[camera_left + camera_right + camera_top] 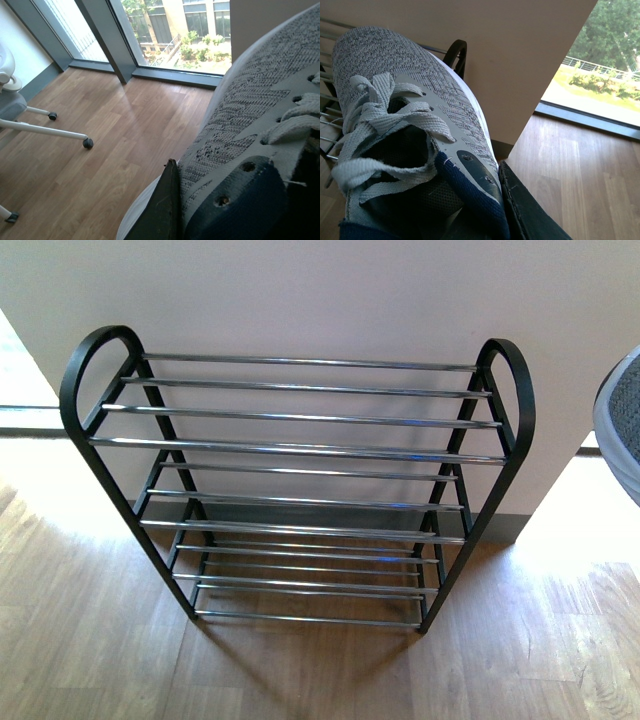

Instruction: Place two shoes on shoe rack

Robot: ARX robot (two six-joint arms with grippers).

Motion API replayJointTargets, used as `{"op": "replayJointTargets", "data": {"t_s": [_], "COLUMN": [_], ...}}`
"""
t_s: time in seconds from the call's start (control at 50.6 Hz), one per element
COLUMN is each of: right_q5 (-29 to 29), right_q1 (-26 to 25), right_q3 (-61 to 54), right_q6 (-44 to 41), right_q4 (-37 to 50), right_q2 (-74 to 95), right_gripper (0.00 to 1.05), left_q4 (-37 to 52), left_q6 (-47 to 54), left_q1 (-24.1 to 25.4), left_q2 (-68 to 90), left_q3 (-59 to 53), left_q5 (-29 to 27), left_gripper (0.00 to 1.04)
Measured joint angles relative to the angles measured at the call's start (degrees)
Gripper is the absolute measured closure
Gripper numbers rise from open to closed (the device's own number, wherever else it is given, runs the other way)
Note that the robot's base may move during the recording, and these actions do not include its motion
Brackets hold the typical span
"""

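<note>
**Right gripper** (487,200): closed on the collar of the right-held sneaker (405,85). One right-arm finger (525,210) presses its outer side, and the other is hidden. The sneaker's long axis runs away from the gripper, toe foremost, and the side arch of the shoe rack (459,55) shows just past the toe. In the front view this sneaker hangs at the right edge, near the rack's right arch and about level with the top tier, so the rack lies to its left.

**Left gripper** (220,212): likewise clamped on the left-held sneaker (250,100), with one left-arm finger (167,205) visible. Wooden floor (100,150), a wheeled chair and windows lie beyond, and no rack is in view.

**Judgement:** the right arm is nearer. All tiers are bare.
</note>
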Motion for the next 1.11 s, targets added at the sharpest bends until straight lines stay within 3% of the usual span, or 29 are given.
{"op": "replayJointTargets", "data": {"t_s": [0.454,0.513,0.553,0.671,0.81,1.106], "right_q5": [-0.7,-5.6,-5.7,0.9,11.6,23.0], "right_q1": [0.0,-0.5,0.6,9.5,19.3,28.9], "right_q3": [0.0,-2.2,-2.7,1.6,14.8,32.0], "right_q6": [0.0,4.5,6.4,11.0,18.1,31.9], "right_q4": [0.0,7.9,11.9,14.1,12.3,3.9], "right_q2": [-0.1,0.5,1.4,8.6,25.7,46.3], "right_gripper": [1.03,1.03,1.03,1.03,1.03,1.03], "left_q4": [0.0,0.0,0.0,0.0,0.0,0.0], "left_q6": [0.0,0.0,0.0,0.0,0.0,0.0], "left_q1": [0.0,0.0,0.0,0.0,0.0,0.0], "left_q2": [0.0,0.0,0.0,0.0,0.0,0.0], "left_q3": [0.0,0.0,0.0,0.0,0.0,0.0], "left_q5": [0.2,0.1,-0.1,0.0,-0.1,-0.1], "left_gripper": [1.03,1.03,1.03,1.03,1.03,1.03]}}
